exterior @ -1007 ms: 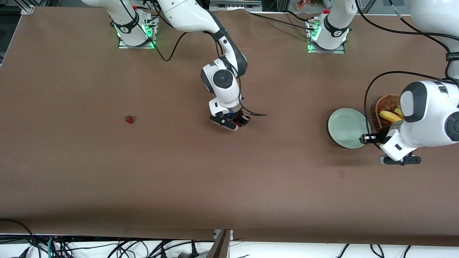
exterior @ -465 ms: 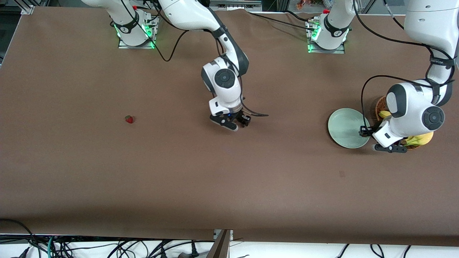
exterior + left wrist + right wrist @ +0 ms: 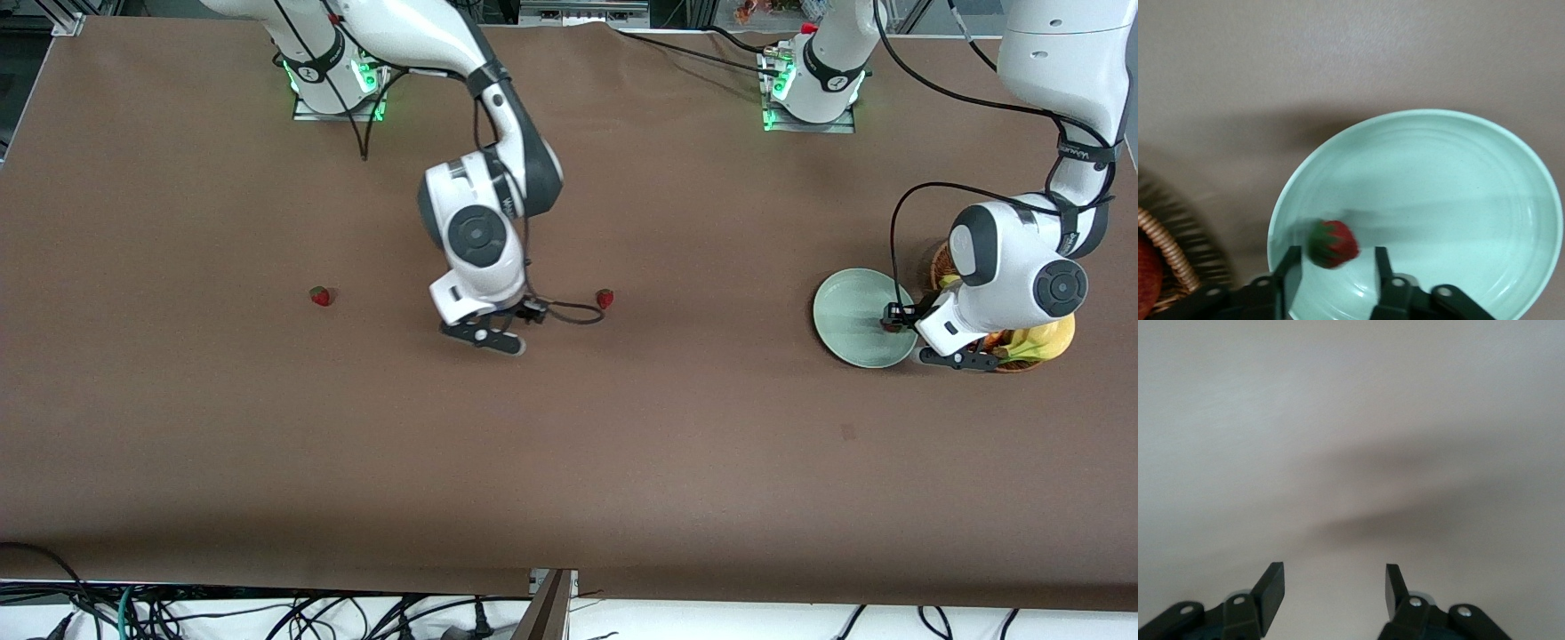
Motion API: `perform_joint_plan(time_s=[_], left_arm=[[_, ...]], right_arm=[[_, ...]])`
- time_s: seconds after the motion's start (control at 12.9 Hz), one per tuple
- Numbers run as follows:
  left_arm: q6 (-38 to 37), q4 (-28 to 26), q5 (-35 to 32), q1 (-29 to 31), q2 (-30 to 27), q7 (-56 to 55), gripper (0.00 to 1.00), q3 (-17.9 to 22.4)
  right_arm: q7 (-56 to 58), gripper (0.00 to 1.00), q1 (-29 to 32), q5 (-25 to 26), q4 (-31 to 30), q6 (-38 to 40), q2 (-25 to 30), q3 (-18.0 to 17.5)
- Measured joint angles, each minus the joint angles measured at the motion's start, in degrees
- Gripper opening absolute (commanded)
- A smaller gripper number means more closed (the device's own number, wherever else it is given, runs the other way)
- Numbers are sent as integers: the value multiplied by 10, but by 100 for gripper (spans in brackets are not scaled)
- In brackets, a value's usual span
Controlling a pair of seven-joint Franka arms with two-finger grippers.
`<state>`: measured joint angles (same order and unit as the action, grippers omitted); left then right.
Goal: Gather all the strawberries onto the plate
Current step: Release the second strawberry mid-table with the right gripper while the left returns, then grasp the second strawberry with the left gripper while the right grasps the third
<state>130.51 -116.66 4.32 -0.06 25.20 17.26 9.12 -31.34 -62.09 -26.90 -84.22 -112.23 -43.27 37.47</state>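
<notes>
The pale mint-green plate (image 3: 853, 311) lies toward the left arm's end of the table. My left gripper (image 3: 893, 318) hangs low over the plate's rim beside the basket. In the left wrist view the left gripper (image 3: 1333, 267) is open, with one strawberry (image 3: 1333, 244) loose between its fingers over the plate (image 3: 1451, 193), touching neither finger. A second strawberry (image 3: 605, 298) lies on the table mid-way. A third strawberry (image 3: 320, 296) lies toward the right arm's end. My right gripper (image 3: 524, 313) is between those two berries, open and empty over bare table (image 3: 1331, 587).
A brown wicker basket (image 3: 1005, 360) with bananas (image 3: 1045, 340) stands right beside the plate, partly under my left arm; it also shows in the left wrist view (image 3: 1171, 260). A black cable (image 3: 569, 313) loops from my right wrist near the middle strawberry.
My right gripper has moved away from the middle strawberry toward the right arm's end, leaving that berry on the table. My left gripper has moved in over the plate's rim.
</notes>
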Motion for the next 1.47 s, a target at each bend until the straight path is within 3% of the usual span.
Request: perform_joint_plan(time_s=[0.31,0.62,0.93,1.24,1.47], left_arm=[[-71,53,3,-11,-47,-36,100,-17],[-88,64,4,-19,-91,-207,100,-122],[-86,73,-22,-24,-91,-427,100,-258],[-68,96,-109,-29,-53,-635,100,-377],[-9,101,-185,-79,10,-757,100,-401]], right_arm=[[191,74,3,0,-49,47,24,93],[379,74,6,0,-161,10,59,167],[479,74,11,-40,-286,-106,70,178],[532,74,11,-87,-351,-148,70,177],[553,74,11,-97,-376,-167,70,176]])
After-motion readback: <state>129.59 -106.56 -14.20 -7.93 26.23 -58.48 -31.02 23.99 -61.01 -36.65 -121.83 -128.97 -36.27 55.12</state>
